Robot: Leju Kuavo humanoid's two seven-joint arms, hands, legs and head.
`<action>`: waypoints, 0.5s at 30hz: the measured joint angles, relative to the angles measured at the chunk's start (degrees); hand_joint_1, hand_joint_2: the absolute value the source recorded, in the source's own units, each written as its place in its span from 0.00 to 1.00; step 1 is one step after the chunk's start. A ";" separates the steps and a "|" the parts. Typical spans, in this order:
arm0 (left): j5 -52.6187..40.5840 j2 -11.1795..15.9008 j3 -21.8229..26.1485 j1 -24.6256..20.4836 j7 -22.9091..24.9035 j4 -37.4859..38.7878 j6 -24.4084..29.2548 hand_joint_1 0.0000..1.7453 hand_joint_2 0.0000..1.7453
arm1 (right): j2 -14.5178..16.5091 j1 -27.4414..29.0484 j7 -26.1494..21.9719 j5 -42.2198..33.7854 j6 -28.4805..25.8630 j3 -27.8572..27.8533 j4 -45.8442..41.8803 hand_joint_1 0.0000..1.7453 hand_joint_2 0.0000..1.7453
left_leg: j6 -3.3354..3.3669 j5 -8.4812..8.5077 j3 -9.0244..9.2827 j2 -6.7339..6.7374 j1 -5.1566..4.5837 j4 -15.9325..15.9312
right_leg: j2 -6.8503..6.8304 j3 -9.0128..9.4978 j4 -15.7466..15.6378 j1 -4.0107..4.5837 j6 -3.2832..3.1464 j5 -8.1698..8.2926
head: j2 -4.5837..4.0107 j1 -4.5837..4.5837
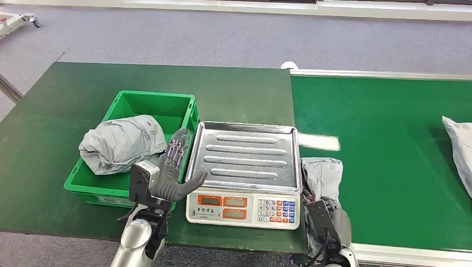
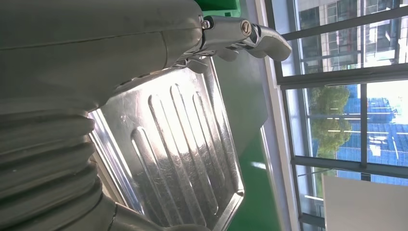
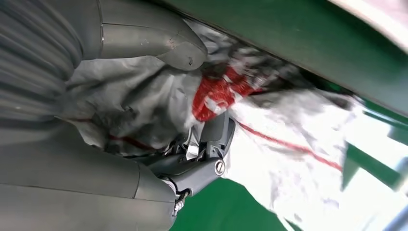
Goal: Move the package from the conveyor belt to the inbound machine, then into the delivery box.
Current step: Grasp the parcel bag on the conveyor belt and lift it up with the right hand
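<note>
Early stage: right robot hand [image 3: 192,144] grips the crumpled grey plastic package [image 1: 321,173] at the green conveyor belt's [image 1: 389,161] edge (apparently barely lifted), beside the empty steel-trayed scale [image 1: 245,156]; left robot hand [image 1: 170,169] open; green plastic delivery box [image 1: 186,108] awaits.

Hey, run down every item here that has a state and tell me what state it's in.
Left robot hand: open, fingers spread, holding nothing.
Right robot hand: gripping a grey package.
Scale tray: empty.
Green bin: holds one crumpled grey bag.
Scale display: reading too small to tell.
White parcel: lying on the conveyor belt.
</note>
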 joint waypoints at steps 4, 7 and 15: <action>-0.12 -0.12 0.00 -0.07 -0.33 0.02 0.00 0.00 1.00 | 0.00 -0.20 -5.60 -3.04 -3.26 -0.06 -5.22 1.00 1.00 | 0.00 0.00 -0.02 0.03 0.00 0.00 | 0.01 -0.03 0.00 -0.02 0.01 0.02 | 0.00 0.00; -0.25 -0.38 0.00 -0.31 -0.62 0.05 0.00 0.00 1.00 | -0.01 -1.82 -10.07 -5.34 -5.12 -0.35 -11.40 1.00 1.00 | 0.02 0.01 -0.01 0.05 -0.01 0.01 | 0.03 -0.05 0.00 -0.03 0.03 0.04 | 0.00 0.00; -0.41 -1.02 0.00 -0.63 -2.28 0.21 1.74 0.00 1.00 | -0.54 -11.84 -15.42 -8.88 -7.00 0.60 -21.57 1.00 1.00 | 0.05 0.08 0.00 0.26 -0.01 0.03 | 0.24 -0.07 0.02 -0.04 0.09 0.20 | 0.00 0.00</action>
